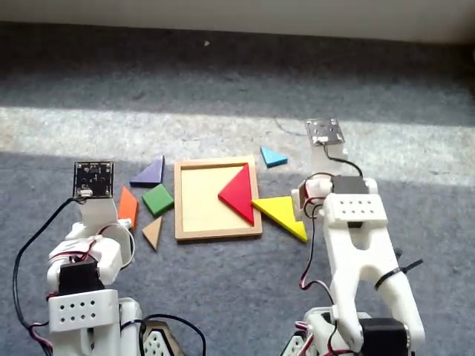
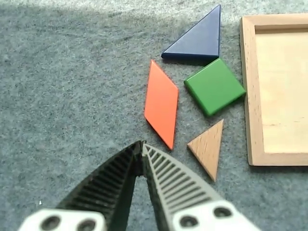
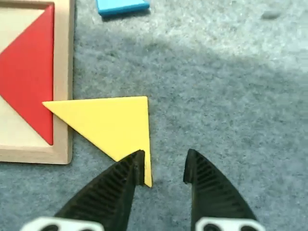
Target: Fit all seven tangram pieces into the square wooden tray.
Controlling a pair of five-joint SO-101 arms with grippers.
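Yellow triangle (image 3: pixel 110 125) lay at one finger of the right gripper (image 3: pixel 163 164); bare carpet (image 3: pixel 231 96) lay ahead of the other. Orange parallelogram (image 2: pixel 161 103) blocked just ahead of the left gripper (image 2: pixel 142 147).

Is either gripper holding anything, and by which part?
Nothing is held. The left gripper is shut and empty; the right gripper is open at a corner of the yellow triangle.

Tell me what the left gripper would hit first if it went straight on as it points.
Probably the orange parallelogram: the shut left gripper points at its near end, tips just short of it. Its height above the carpet is unclear, so it might pass over.
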